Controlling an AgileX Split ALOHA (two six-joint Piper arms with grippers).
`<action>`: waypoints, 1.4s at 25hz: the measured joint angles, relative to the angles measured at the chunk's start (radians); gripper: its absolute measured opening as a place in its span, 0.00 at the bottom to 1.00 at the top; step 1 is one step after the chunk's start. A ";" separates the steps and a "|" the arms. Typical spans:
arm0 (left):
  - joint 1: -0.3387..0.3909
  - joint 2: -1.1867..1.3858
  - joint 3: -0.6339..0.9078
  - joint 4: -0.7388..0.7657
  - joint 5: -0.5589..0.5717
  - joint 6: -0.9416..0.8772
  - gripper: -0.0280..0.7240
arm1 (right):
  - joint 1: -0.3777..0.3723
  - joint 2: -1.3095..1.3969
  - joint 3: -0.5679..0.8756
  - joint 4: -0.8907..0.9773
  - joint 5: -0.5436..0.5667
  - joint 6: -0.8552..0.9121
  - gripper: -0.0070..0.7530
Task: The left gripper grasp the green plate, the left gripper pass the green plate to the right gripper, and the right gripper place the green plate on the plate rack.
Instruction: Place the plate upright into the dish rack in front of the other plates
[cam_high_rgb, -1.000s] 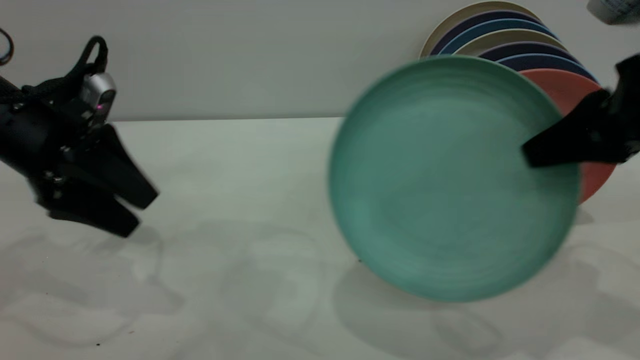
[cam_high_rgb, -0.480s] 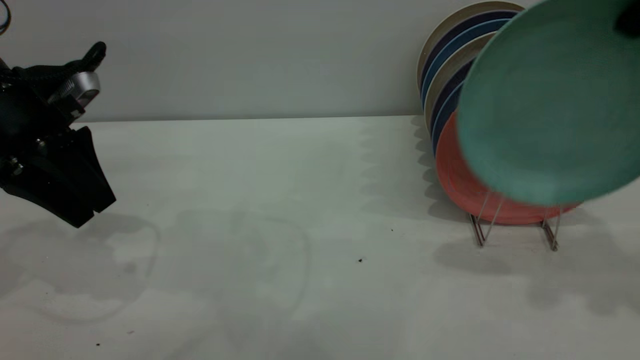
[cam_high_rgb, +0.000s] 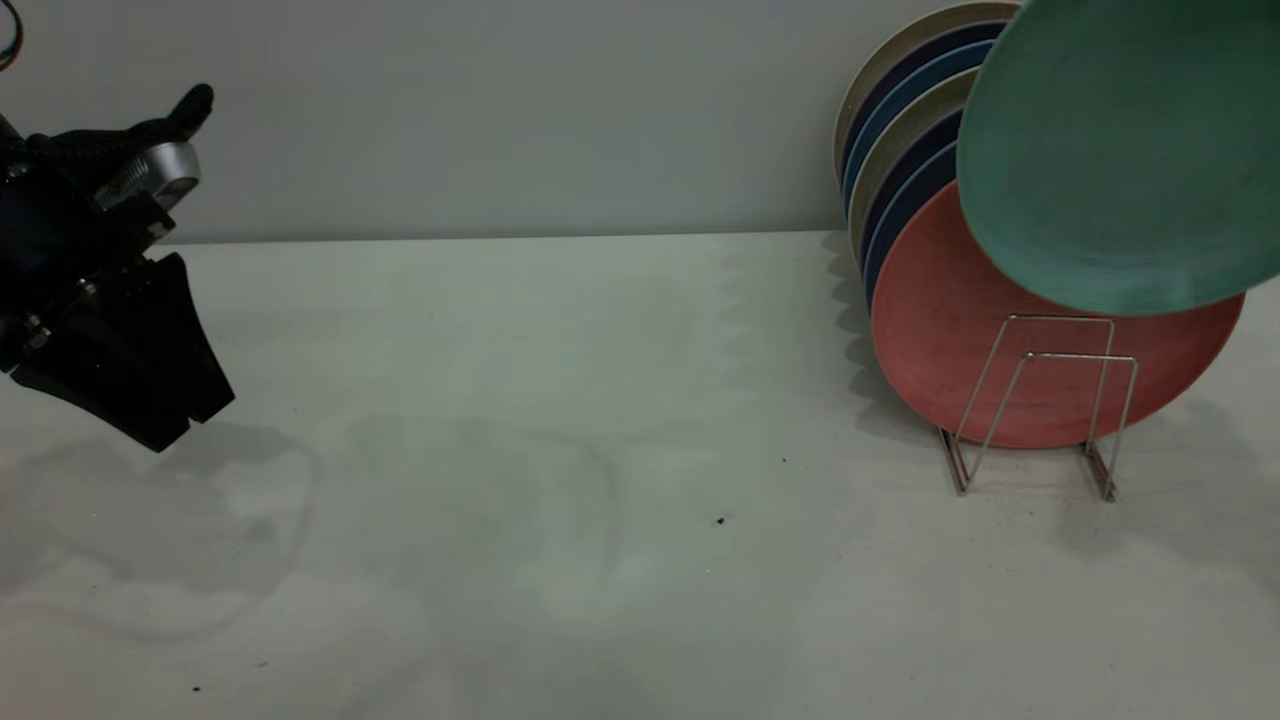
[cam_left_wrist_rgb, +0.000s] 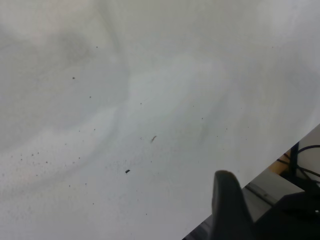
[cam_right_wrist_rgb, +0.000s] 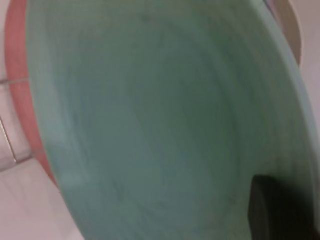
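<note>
Placement step in hand; handover judged complete. Round teal-green matte plastic plate (cam_high_rgb: 1125, 150) hangs tilted in the air at 2 o'clock of the exterior view, above and in front of the salmon-pink round plate (cam_high_rgb: 960, 320) (cam_high_rgb: 1040, 400) standing in the thin silver wire plate rack. Right gripper (cam_right_wrist_rgb: 280, 210) shows only a black piece against the plate face, apparently clamping it. Left gripper (cam_high_rgb: 150, 385) sits at 9 o'clock over the white tabletop (cam_high_rgb: 560, 420), carrying nothing, fingers mostly open. Next: stand the plate upright, lower its rim into the front wire loops.
</note>
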 joint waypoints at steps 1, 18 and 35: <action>0.000 0.000 0.000 0.000 -0.003 -0.003 0.64 | 0.000 0.012 0.000 0.000 -0.001 0.000 0.06; 0.000 0.000 0.000 0.000 -0.031 -0.014 0.64 | 0.000 0.045 0.000 0.004 0.035 -0.001 0.07; 0.000 0.000 0.000 0.000 -0.037 -0.030 0.64 | 0.000 0.091 0.000 0.161 0.105 -0.025 0.35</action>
